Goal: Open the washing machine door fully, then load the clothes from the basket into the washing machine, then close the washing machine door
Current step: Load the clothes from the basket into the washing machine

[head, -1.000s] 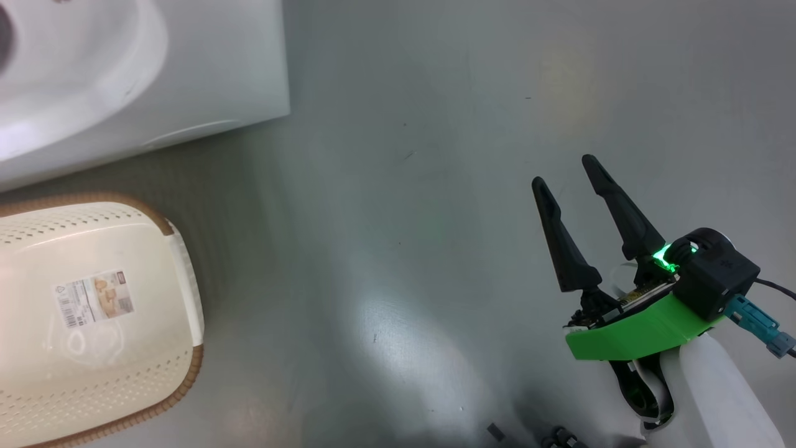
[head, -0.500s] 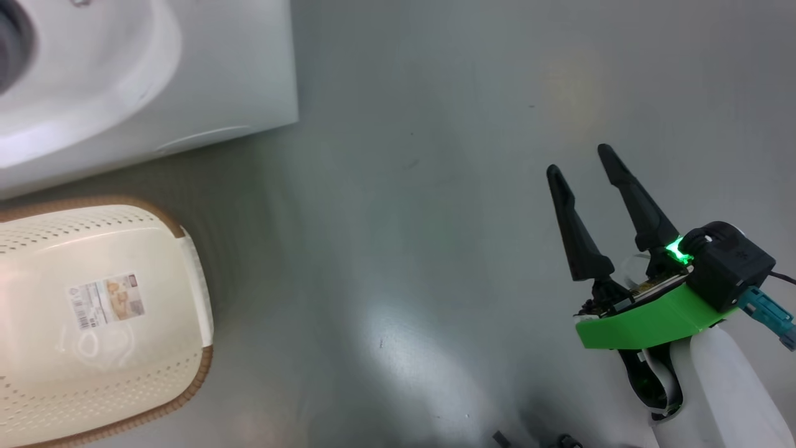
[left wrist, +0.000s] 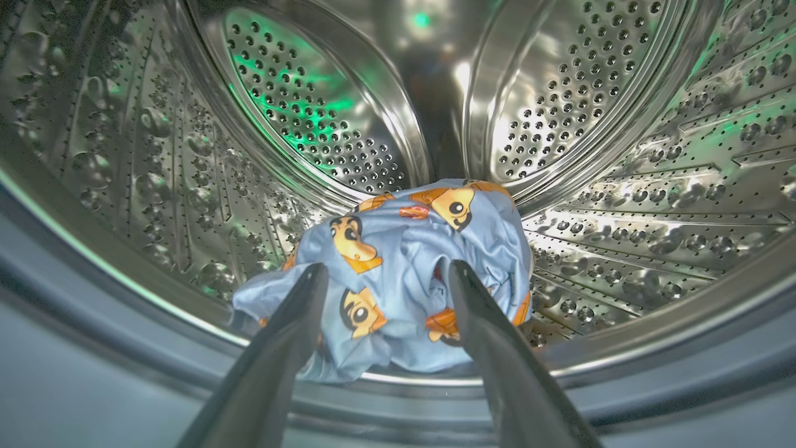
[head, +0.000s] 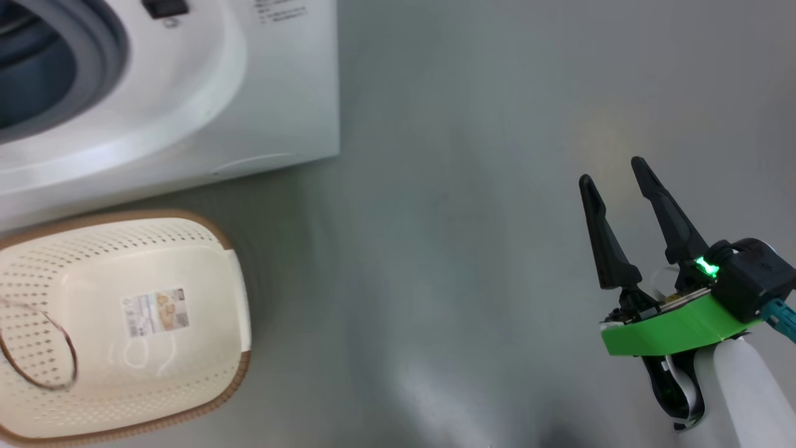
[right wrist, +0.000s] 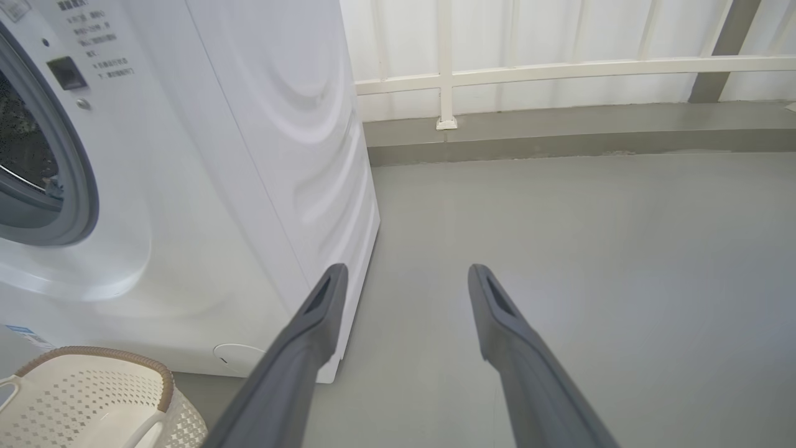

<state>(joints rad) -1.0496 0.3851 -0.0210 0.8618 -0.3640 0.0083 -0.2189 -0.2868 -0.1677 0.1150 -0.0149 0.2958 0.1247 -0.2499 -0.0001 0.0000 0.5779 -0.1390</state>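
Note:
The clothes point(left wrist: 404, 274), a light blue bundle printed with orange cartoon faces, lie at the front of the washing machine's perforated steel drum point(left wrist: 622, 205), just inside its lip. My left gripper point(left wrist: 387, 269) reaches into the opening, open, with its fingertips on either side of the bundle's near face. The white washing machine point(head: 261, 93) point(right wrist: 249, 162) stands with its grey gasket point(head: 106, 43) exposed; the washing machine door is out of view. The cream basket point(head: 193, 249) point(right wrist: 93, 386) sits on the floor before it, with nothing in it. My right gripper point(head: 612, 171) point(right wrist: 407, 269) hovers open over bare floor.
Grey floor point(head: 435, 249) stretches to the right of the machine. A white railing point(right wrist: 559, 68) and a low grey kerb point(right wrist: 559, 140) bound it at the back. A thin brown loop point(head: 37, 348) crosses the basket's left end.
The head camera has swung, so the machine's opening and gasket now show and the basket sits further right in the picture. The right gripper stays open.

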